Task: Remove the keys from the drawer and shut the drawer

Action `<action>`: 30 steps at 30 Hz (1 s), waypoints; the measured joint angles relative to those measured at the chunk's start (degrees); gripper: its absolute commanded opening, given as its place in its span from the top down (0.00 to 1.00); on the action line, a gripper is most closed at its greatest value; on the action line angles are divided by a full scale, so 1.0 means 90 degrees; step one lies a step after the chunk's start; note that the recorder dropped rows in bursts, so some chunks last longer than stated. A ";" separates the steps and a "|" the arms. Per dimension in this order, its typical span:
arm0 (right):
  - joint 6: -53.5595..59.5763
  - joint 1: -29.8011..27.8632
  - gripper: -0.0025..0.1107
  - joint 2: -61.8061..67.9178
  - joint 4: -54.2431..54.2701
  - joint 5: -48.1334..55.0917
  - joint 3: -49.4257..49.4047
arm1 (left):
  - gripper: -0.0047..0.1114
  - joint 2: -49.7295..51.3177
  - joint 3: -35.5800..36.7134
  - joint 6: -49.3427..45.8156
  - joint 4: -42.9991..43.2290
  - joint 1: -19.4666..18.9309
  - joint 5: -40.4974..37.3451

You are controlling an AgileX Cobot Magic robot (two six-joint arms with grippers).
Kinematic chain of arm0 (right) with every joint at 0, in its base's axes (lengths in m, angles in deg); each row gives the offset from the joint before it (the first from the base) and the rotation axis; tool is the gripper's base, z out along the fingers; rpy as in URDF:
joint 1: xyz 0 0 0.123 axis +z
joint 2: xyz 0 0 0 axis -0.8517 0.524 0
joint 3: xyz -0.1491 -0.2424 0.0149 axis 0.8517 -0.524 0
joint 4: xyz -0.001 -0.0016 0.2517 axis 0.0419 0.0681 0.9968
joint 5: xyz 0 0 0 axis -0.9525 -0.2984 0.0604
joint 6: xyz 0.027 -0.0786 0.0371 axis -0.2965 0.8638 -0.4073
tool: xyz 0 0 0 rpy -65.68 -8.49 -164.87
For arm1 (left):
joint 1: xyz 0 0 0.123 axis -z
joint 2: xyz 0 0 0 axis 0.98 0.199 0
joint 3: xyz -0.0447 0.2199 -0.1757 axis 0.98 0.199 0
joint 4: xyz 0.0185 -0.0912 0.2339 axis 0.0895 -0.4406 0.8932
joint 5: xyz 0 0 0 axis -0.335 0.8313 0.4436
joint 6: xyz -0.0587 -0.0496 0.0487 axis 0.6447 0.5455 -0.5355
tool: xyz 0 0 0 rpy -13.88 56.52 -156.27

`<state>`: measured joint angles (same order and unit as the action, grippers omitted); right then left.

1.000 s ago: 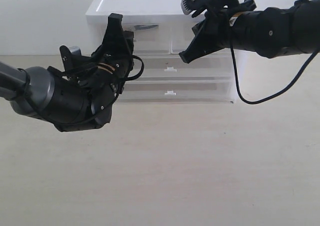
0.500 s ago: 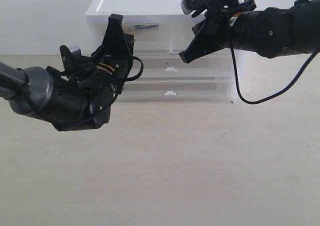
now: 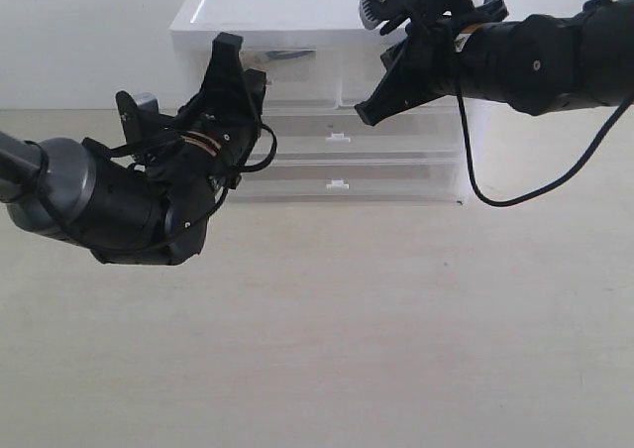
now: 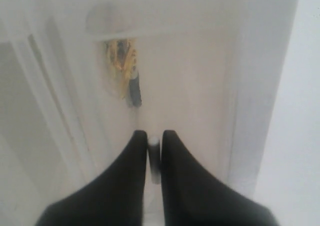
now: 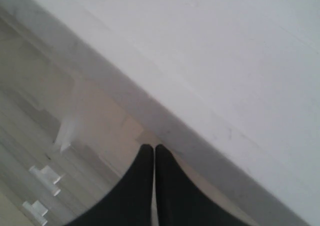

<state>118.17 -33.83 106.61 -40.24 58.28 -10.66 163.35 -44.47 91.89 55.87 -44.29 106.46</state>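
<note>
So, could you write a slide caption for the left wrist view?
Left pincer shut on the drawer handle, keys visible behind its cloudy front.

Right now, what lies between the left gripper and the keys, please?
The translucent front of the drawer; the left wrist view shows its tab pinched, the keys blurred behind.

Pale beige tabletop (image 3: 396, 319), plain white wall (image 3: 79, 32)

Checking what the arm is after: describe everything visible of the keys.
The keys show as a blurred gold cluster with a dark cord end trailing from it, seen through the translucent white plastic of the drawer. They lie inside, beyond the left tool, which is shut on the white tab; nothing grips them.
</note>
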 measured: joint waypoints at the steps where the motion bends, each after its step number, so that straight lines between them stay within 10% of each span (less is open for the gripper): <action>1: 0.0000 0.0000 0.98 0.0000 0.0000 0.0000 0.0000 | 0.92 0.0000 0.0000 0.0012 0.0001 0.0000 0.0015; 30: 0.0093 0.0000 0.98 0.0000 0.0025 0.0023 0.0000 | 0.92 0.0000 0.0556 0.0086 -0.0427 0.0657 0.0950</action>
<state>119.00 -33.83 106.61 -40.01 58.49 -10.66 163.35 -39.46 92.66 52.03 -38.38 115.01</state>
